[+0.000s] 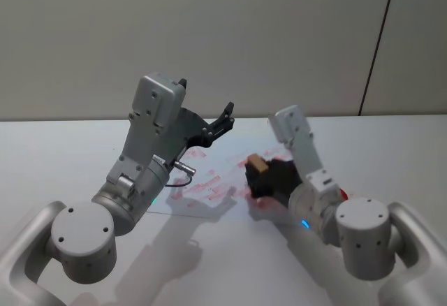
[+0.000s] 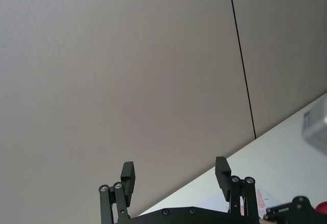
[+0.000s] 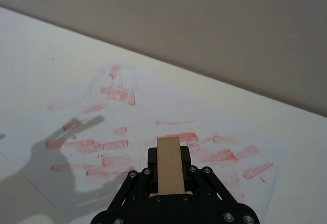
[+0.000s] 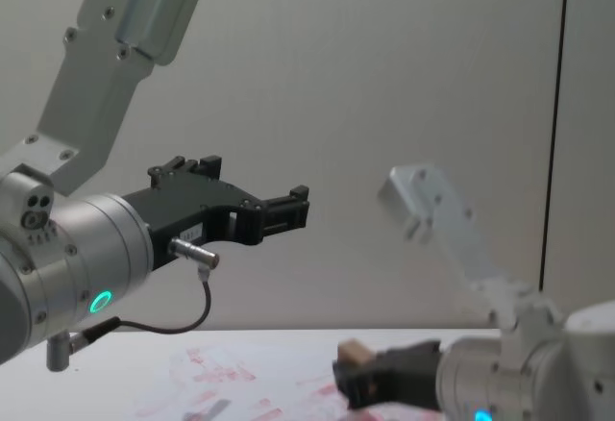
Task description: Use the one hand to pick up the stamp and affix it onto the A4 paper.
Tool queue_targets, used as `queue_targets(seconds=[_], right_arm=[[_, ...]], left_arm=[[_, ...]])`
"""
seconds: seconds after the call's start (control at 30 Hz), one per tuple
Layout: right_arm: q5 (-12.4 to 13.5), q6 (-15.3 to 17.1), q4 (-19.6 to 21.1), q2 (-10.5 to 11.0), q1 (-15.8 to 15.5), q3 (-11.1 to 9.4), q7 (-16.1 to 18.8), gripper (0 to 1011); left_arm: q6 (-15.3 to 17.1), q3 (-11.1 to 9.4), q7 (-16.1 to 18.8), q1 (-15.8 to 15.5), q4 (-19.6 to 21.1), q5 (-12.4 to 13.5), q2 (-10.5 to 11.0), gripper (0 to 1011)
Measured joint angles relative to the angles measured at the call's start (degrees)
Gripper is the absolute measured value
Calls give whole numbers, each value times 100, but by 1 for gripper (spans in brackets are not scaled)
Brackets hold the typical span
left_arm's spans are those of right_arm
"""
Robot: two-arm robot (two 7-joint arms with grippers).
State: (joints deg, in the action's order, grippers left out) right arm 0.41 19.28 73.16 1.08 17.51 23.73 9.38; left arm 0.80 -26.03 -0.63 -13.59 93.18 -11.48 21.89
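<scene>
Wooden stamp (image 3: 170,170) in right gripper (image 3: 169,156), over paper (image 3: 153,112)

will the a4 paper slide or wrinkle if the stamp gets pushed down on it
The A4 paper looks thin, with nothing visibly pinning it to the smooth table, so a sideways drag would probably shift it. A straight press likely pins it flat. The stamp in the right claw looks rigid, so it shouldn't flex. Left claw hangs open, raised.

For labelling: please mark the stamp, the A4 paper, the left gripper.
stamp (image 3: 169,165): right wrist view, top face.
A4 paper (image 3: 153,107): right wrist view, bare part.
left gripper (image 2: 174,169): left wrist view, between fingertips.
</scene>
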Motion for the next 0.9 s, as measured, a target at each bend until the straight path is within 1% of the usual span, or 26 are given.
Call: queue_targets(seconds=[0.03, 0.1, 0.13, 0.2, 0.27, 0.3, 0.4, 0.43, 0.47, 0.5, 0.57, 0.63, 0.67, 0.7, 0.73, 0.9], right_arm=[[48, -9, 41, 6, -5, -13, -17, 220], [215, -14, 268, 53, -54, -79, -69, 220], [215, -14, 268, 53, -54, -79, -69, 221], [369, 9, 536, 144, -144, -162, -117, 221], [453, 36, 669, 199, -200, -208, -139, 220], [519, 64, 817, 270, -267, -261, -159, 220], [612, 116, 1010, 391, -376, -337, -181, 220], [661, 154, 1147, 467, -448, -385, -193, 221], [661, 154, 1147, 467, -448, -385, -193, 221], [702, 191, 1263, 549, -521, -432, -203, 220], [742, 236, 1367, 630, -596, -478, -210, 220], [797, 301, 1573, 810, -762, -572, -216, 220], [797, 301, 1573, 810, -762, -572, -216, 220], [819, 338, 1671, 912, -852, -623, -216, 221], [819, 338, 1671, 912, -852, -623, -216, 221], [831, 399, 1813, 1098, -1018, -710, -196, 220]], left_arm=[[0, 0, 0, 0, 0, 0, 0, 1001], [0, 0, 0, 0, 0, 0, 0, 1001], [0, 0, 0, 0, 0, 0, 0, 1001], [0, 0, 0, 0, 0, 0, 0, 1001], [0, 0, 0, 0, 0, 0, 0, 1001], [0, 0, 0, 0, 0, 0, 0, 1001], [0, 0, 0, 0, 0, 0, 0, 1001], [0, 0, 0, 0, 0, 0, 0, 1001], [0, 0, 0, 0, 0, 0, 0, 1001], [0, 0, 0, 0, 0, 0, 0, 1001], [0, 0, 0, 0, 0, 0, 0, 1001], [0, 0, 0, 0, 0, 0, 0, 1001], [0, 0, 0, 0, 0, 0, 0, 1001], [0, 0, 0, 0, 0, 0, 0, 1001], [0, 0, 0, 0, 0, 0, 0, 1001], [0, 0, 0, 0, 0, 0, 0, 1002]])
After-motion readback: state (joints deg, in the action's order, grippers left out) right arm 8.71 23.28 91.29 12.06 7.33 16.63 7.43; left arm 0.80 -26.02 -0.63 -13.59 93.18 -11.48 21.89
